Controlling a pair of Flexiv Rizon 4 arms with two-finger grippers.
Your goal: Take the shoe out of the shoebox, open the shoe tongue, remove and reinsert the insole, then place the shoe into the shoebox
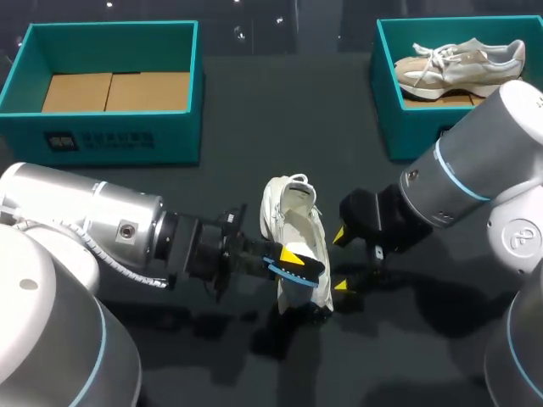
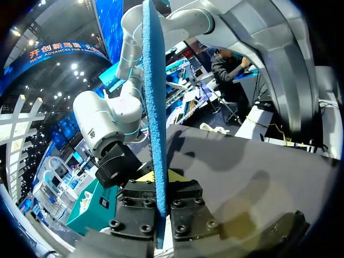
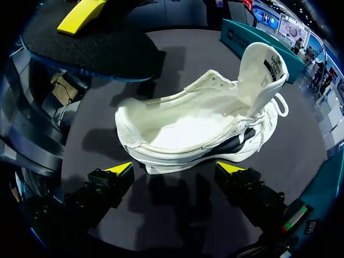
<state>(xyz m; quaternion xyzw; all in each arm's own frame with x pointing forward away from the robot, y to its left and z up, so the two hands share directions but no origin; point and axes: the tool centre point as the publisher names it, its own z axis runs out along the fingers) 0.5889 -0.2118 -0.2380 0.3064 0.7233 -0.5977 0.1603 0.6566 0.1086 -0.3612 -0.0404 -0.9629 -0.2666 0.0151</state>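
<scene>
left claw (image 1: pixel 293 261) clamped on 1 insole (image 2: pixel 153 107), at heel end of 1 white shoe (image 1: pixel 297 225), shoe mid-table (image 1: pixel 254 119), tongue up, right claw (image 1: pixel 341 261) wide open just beside it, 2 teal boxes behind, left box (image 1: pixel 110 30) shows cardboard floor, right box (image 1: pixel 399 127) holds second shoe (image 1: pixel 458 64)

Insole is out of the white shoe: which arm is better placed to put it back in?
Left. The left tool is shut on the insole, close to the heel end of the shoe. The right tool is open and empty beside the shoe.
</scene>
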